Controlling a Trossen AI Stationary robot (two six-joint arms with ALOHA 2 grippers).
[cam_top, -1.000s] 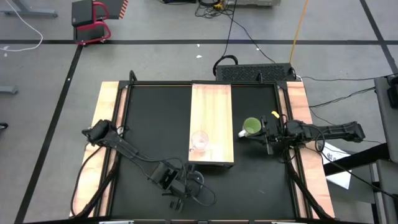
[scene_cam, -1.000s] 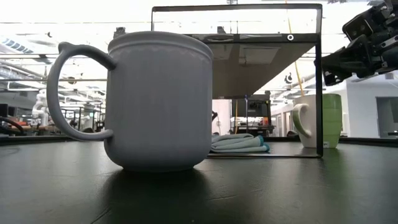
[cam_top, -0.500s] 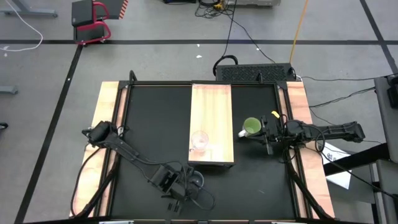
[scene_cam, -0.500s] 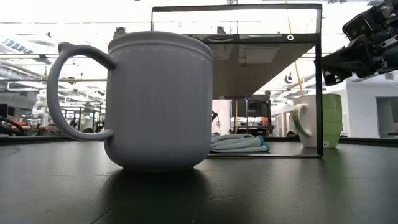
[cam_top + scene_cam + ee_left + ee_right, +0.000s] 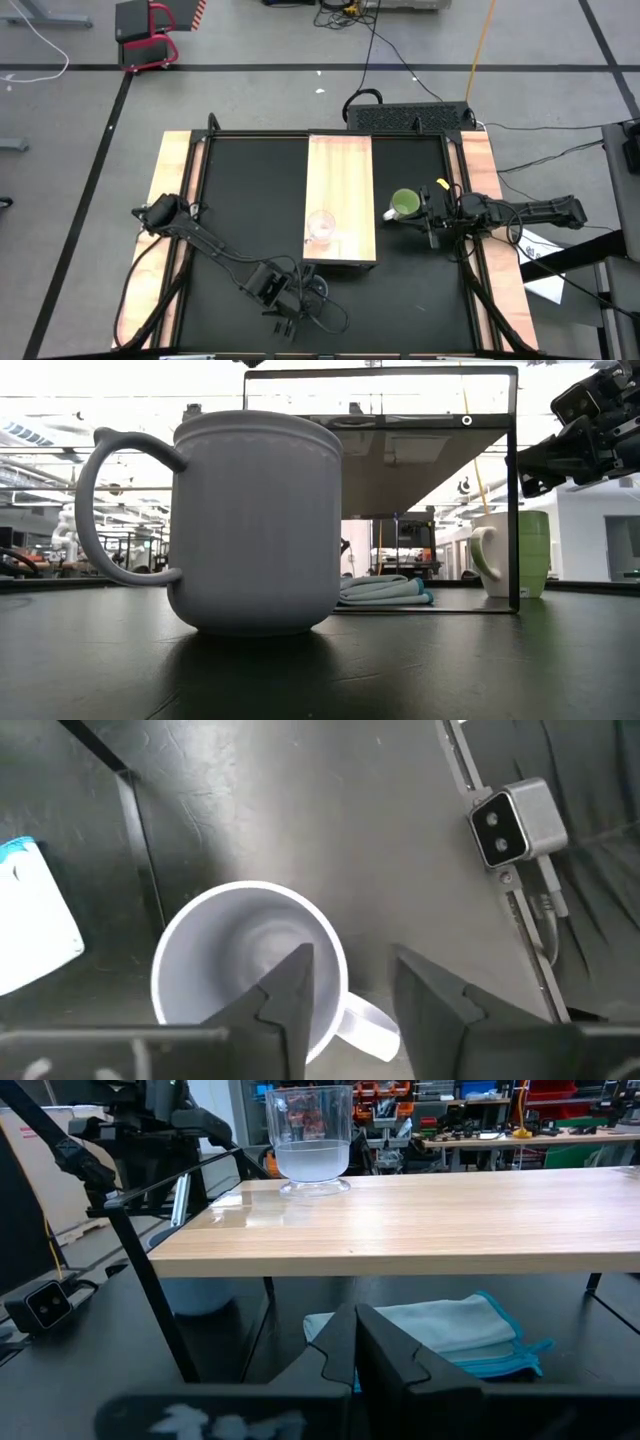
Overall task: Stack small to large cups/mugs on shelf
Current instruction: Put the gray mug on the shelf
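I'm looking down on a black table (image 5: 250,200) in a workshop with a grey floor, cables trailing off behind it. The wooden shelf (image 5: 340,170) runs down the table's middle from the far edge toward the near one, and the glass cup (image 5: 321,227) already stands on it near its front end.

The grey mug (image 5: 250,970) sits upright on the table close to the near edge, just off the shelf's front left corner. The left gripper (image 5: 350,995) hangs right over it, fingers apart, with one finger above the rim and the other outside, over the handle side. My worry: if I close and lift from here, the grip is on a thin wall next to the handle (an off-centre hold), so the mug could swing or slip out on the way up. Coming down crooked could also knock it toward the table's near edge.

The green mug (image 5: 405,205) stands by the shelf's right side, toward the table's right edge. The right gripper (image 5: 357,1342) waits just beside it with its fingers pressed together, holding nothing, the arm stretched in low from the right. A careless left swing near the shelf could clip the glass cup.
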